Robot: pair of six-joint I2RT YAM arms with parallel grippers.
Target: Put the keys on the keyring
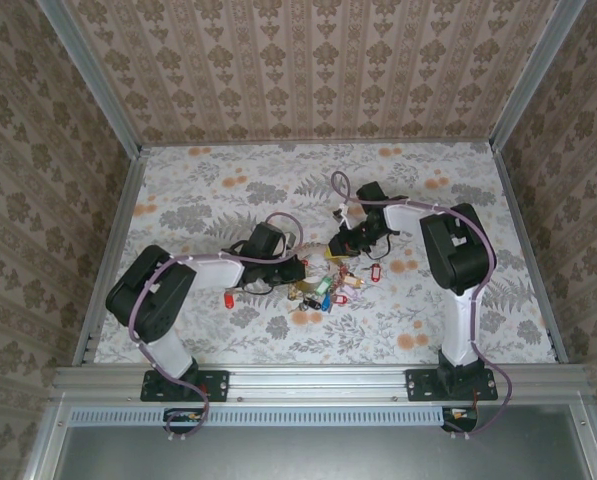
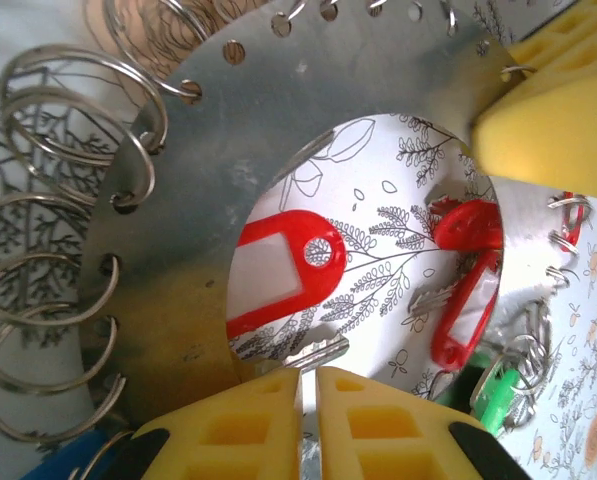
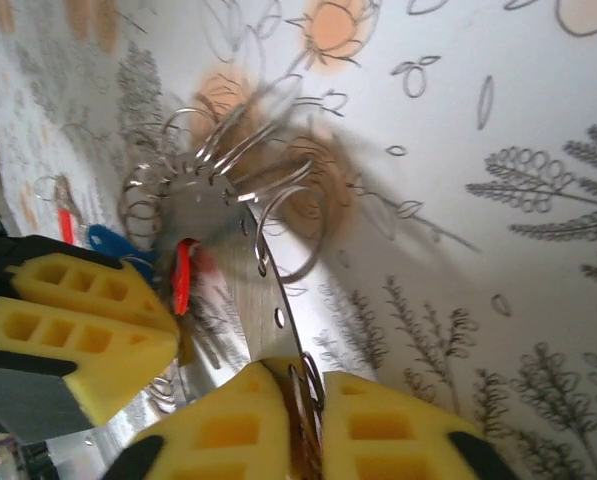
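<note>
The keyring (image 2: 178,250) is a flat grey metal disc with rim holes that carry several wire split rings. It is held up over the table between both grippers. My right gripper (image 3: 303,375) is shut on its rim (image 3: 278,300), pinching the edge and one split ring. In the left wrist view a right finger (image 2: 553,100) shows at the upper right. My left gripper (image 2: 308,375) is still slightly open at the disc's edge. Red-tagged keys (image 2: 278,265) lie on the table below the central hole.
In the top view the left gripper (image 1: 293,268) and right gripper (image 1: 346,240) meet mid-table over a pile of coloured keys (image 1: 328,292). One red tag (image 1: 228,299) lies apart to the left. Patterned walls enclose the table on three sides.
</note>
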